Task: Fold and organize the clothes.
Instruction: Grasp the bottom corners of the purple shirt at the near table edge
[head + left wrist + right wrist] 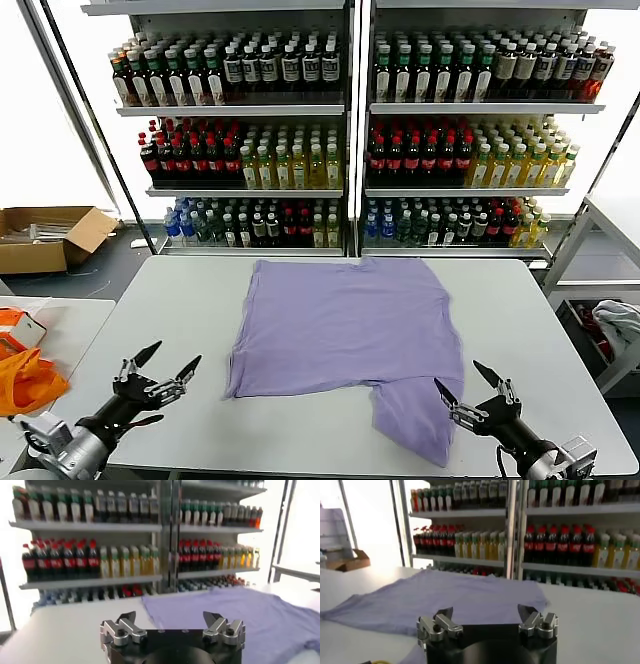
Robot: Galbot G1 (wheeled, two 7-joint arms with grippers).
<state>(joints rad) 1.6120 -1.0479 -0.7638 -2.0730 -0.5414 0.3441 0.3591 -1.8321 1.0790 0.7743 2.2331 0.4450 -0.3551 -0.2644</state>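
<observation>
A lavender T-shirt point(345, 335) lies spread on the grey-white table point(170, 300), plain side up, with its near right part folded into a flap near the front edge. It also shows in the left wrist view point(240, 612) and the right wrist view point(445, 600). My left gripper point(168, 365) is open and empty above the table's front left, left of the shirt. My right gripper point(468, 385) is open and empty at the front right, just beside the shirt's folded flap. The same grippers show open in their own wrist views, left point(172, 620) and right point(486, 614).
Shelves of bottled drinks point(340, 130) stand behind the table. Bright orange fabric point(25, 380) lies on a side table at the left. A cardboard box point(45, 235) sits on the floor at the far left. A pale cloth point(618, 325) lies on a rack at the right.
</observation>
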